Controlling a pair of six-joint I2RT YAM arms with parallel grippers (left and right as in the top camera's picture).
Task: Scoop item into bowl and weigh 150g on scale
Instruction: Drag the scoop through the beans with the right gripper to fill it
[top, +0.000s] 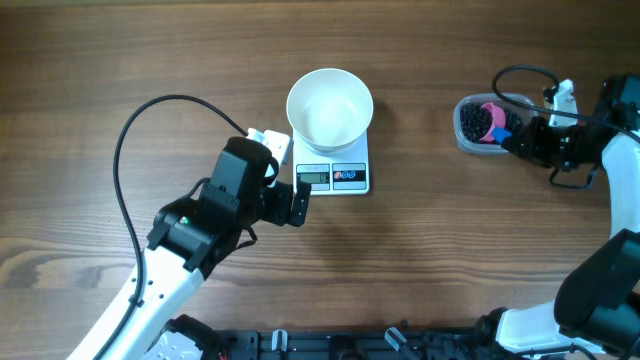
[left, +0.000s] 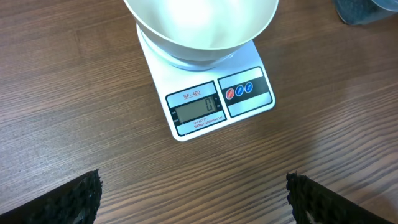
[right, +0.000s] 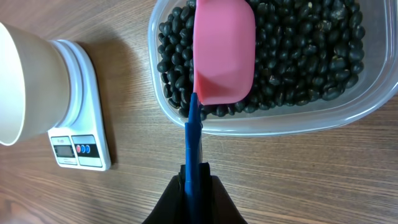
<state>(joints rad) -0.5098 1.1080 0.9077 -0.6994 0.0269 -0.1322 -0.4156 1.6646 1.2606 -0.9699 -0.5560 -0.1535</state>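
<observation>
An empty white bowl (top: 330, 108) (left: 202, 28) (right: 15, 81) rests on the small white scale (top: 335, 176) (left: 214, 102) (right: 81, 137), whose display reads 0. The item, black beans (right: 311, 50) (top: 470, 122), fills a clear tub (right: 280, 121) (top: 462, 135) at the right. My right gripper (right: 194, 180) (top: 520, 138) is shut on the blue handle (right: 193, 143) of a pink scoop (right: 225, 50) (top: 490, 120), whose cup lies over the beans. Near the scale's left front stands my left gripper (left: 193, 193) (top: 298, 202), open and holding nothing, over bare wood.
A black cable (top: 150, 125) loops over the table left of the left arm. Another cable (top: 520, 72) arcs above the tub near the right arm. Wood tabletop (top: 100, 60) surrounds everything.
</observation>
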